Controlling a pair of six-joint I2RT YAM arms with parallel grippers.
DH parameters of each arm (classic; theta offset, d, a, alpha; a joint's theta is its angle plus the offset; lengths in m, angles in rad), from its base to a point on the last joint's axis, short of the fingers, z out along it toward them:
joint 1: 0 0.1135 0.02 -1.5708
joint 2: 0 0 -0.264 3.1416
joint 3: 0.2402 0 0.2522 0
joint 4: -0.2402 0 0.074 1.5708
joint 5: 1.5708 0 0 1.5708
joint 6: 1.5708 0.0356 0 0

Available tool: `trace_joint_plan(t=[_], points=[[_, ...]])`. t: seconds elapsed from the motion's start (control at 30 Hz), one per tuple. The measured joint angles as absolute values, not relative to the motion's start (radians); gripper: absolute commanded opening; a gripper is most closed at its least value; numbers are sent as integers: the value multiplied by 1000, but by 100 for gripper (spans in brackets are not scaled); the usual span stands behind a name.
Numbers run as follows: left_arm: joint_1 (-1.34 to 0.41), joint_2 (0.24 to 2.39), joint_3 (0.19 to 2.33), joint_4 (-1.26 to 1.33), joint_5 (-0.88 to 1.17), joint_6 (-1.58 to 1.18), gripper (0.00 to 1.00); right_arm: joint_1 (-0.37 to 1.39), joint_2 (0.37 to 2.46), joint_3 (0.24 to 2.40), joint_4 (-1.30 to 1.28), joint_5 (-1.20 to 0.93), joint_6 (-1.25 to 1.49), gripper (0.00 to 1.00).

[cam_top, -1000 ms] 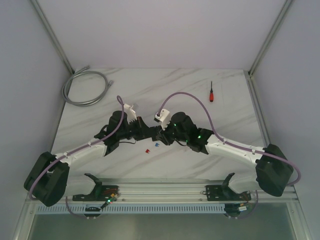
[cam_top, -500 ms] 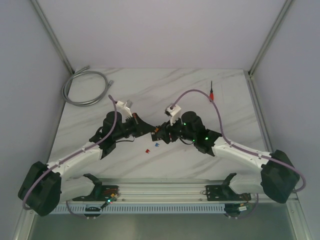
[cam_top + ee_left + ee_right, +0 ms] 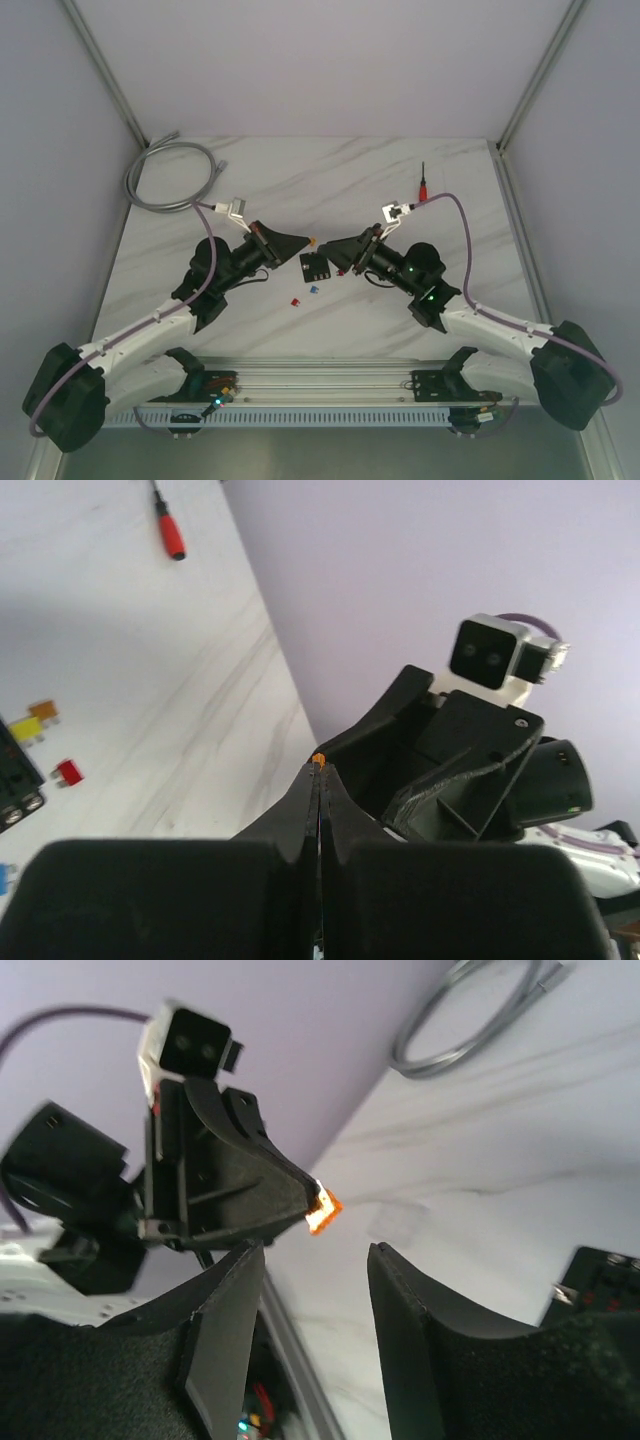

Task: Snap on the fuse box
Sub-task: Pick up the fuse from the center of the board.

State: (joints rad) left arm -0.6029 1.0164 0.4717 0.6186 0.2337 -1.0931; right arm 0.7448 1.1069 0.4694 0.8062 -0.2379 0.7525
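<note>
Overhead, the table [image 3: 400, 170] is a white slab with grey veins. It is closed in by plain lilac walls [image 3: 330, 60], with metal posts [image 3: 105, 70] at the back corners. A grey cable [image 3: 170, 175] lies coiled well beyond the left fingers, in the far left corner. A red-handled screwdriver [image 3: 423, 187] lies well beyond the right fingers, toward the far right.

The two arms meet tip to tip over the middle of the table. The left fingers [image 3: 300, 800] are pressed together, pinching a tiny orange fuse [image 3: 323, 1210] at their very tips. The right fingers [image 3: 225, 1320] stand apart with nothing between them. They point at that fuse, near it but not touching.

The fuse box [image 3: 316, 266] lies on the table just on the near side of the gap between the two sets of fingertips. It sits well below the right fingers and is gripped by neither pair. In the right wrist view a few of its slots show red glints and a bit of metal; the rest is too small to tell.

A red fuse [image 3: 294, 300] and a blue fuse [image 3: 315, 291] lie loose on the near side of the box, apart from both pairs of fingers. The left wrist view shows a yellow fuse [image 3: 27, 728] and a spare orange fuse [image 3: 43, 709] just beside the box.
</note>
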Motion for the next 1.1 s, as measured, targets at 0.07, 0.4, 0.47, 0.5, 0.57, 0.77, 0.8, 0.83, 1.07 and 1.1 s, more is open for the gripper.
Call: trace_joint_plan(t=[0.07, 0.4, 0.47, 0.5, 0.57, 0.77, 0.8, 0.83, 1.07, 1.1], points=[[-622, 1011, 469, 653, 214, -1113, 0, 745, 1117, 464, 875, -233, 809, 51], [-708, 990, 439, 786, 122, -1168, 0, 745, 1209, 427, 1178, -233, 986, 44], [-715, 987, 428, 810, 109, -1177, 0, 745, 1219, 424, 1212, -233, 1005, 42], [-720, 986, 422, 821, 102, -1180, 0, 745, 1222, 423, 1225, -233, 1013, 42], [-727, 986, 416, 836, 93, -1187, 0, 745, 1227, 421, 1250, -233, 1026, 40], [-736, 984, 413, 874, 76, -1202, 0, 743, 1242, 421, 1297, -239, 1048, 33], [-736, 984, 413, 878, 73, -1204, 0, 743, 1246, 421, 1304, -240, 1052, 32], [-737, 984, 412, 884, 72, -1205, 0, 743, 1251, 421, 1311, -241, 1056, 32], [-741, 984, 406, 913, 68, -1215, 0, 743, 1282, 422, 1344, -257, 1077, 23], [-741, 984, 406, 914, 67, -1216, 0, 743, 1284, 422, 1349, -260, 1079, 22]])
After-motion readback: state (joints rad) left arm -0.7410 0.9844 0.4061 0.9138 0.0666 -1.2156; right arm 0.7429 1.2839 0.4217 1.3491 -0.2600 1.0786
